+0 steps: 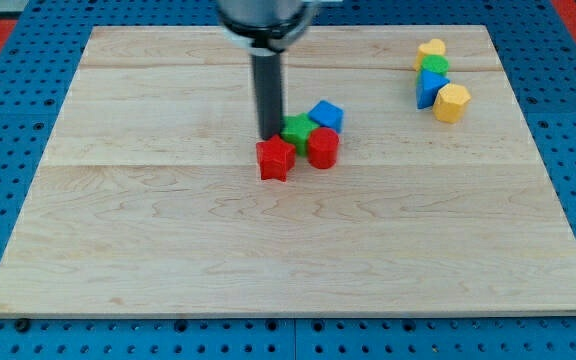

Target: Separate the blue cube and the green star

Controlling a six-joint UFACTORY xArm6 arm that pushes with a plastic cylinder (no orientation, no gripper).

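The blue cube [327, 115] sits near the board's middle, touching the green star [297, 131] at its lower left. A red star-like block [275, 158] lies just below the green star, and a red cylinder [323, 148] lies below the blue cube, touching the green star's right side. My tip [269, 135] stands at the green star's left edge, just above the red star-like block, seemingly touching the green star.
At the view's top right is a cluster: a yellow block [431, 49], a green block [434, 66], a blue block [430, 88] and a yellow hexagon-like block [452, 102]. The wooden board [168, 250] lies on a blue pegboard surface.
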